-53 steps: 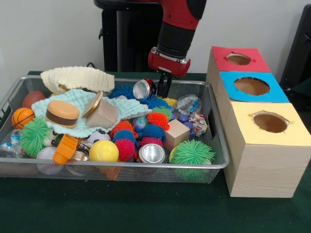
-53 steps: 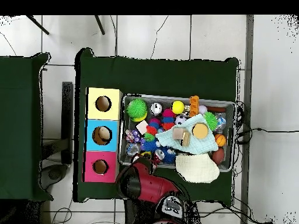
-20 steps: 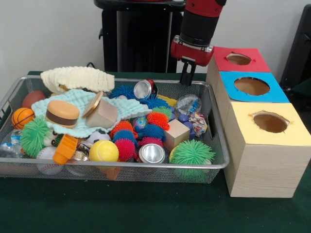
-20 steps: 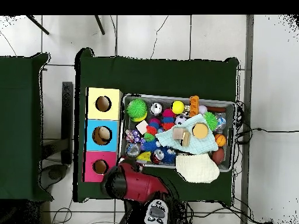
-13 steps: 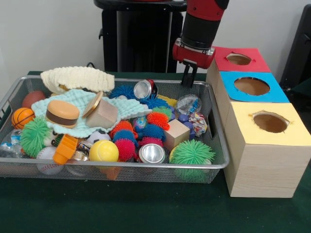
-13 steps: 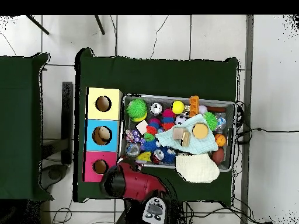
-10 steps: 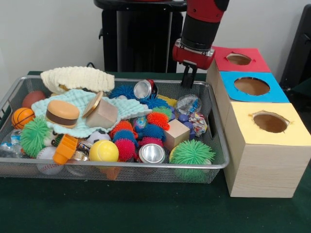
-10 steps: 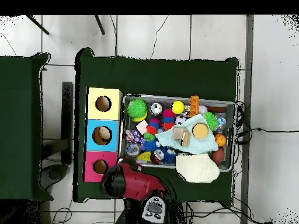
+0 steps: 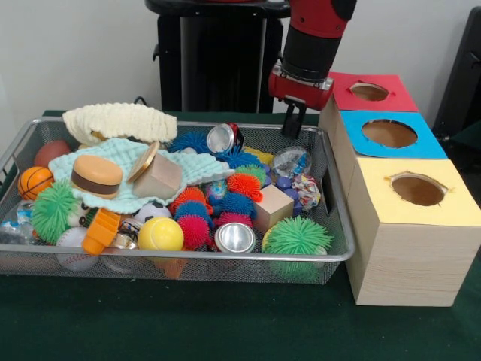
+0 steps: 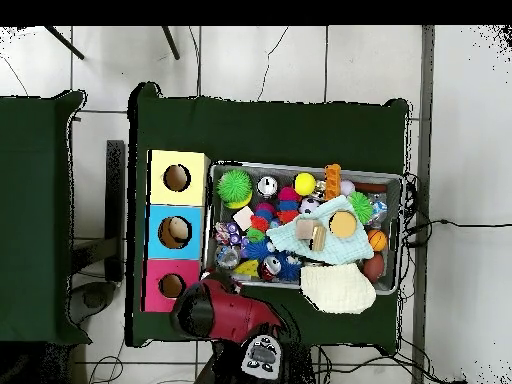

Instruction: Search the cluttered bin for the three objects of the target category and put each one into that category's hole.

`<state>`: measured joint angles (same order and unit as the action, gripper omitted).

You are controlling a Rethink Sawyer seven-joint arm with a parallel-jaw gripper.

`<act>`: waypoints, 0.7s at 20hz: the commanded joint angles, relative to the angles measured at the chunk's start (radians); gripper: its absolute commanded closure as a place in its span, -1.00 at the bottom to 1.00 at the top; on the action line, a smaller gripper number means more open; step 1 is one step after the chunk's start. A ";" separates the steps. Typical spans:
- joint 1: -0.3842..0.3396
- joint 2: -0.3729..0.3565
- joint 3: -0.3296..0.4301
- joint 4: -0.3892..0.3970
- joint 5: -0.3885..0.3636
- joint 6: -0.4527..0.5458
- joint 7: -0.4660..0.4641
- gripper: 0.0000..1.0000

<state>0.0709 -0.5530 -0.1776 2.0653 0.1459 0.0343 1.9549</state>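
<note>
Gripper (image 9: 293, 125), seemingly empty, hangs beside red-topped hole (image 9: 369, 91).

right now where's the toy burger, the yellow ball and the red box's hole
toy burger (image 9: 96, 175), front view, on its tan top bun
yellow ball (image 9: 160, 234), front view, middle of its front face
red box's hole (image 9: 369, 91), front view, centre of the opening

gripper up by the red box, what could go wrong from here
1. The gripper hangs at the wire bin's far corner, close beside the red box; a sideways move could clip the box or the bin rim.
2. It looks empty, so a grab may have missed.
3. The bin is packed: the silver can sits wedged among spiky balls, so a pick could drag neighbours out.
</note>
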 commanded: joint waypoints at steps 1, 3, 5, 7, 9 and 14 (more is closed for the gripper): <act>-0.022 0.032 0.095 -0.084 0.059 -0.013 0.189 1.00; -0.029 0.031 0.106 -0.079 0.063 -0.010 0.193 1.00; -0.039 0.032 0.119 -0.077 0.066 -0.002 0.191 1.00; -0.025 0.035 0.100 -0.086 0.067 0.002 0.186 1.00; -0.016 0.034 0.094 -0.085 0.077 0.007 0.192 -1.00; 0.013 0.032 0.069 -0.090 0.106 0.019 0.209 -1.00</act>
<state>0.0787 -0.5530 -0.1719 2.0597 0.1753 0.0345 1.9549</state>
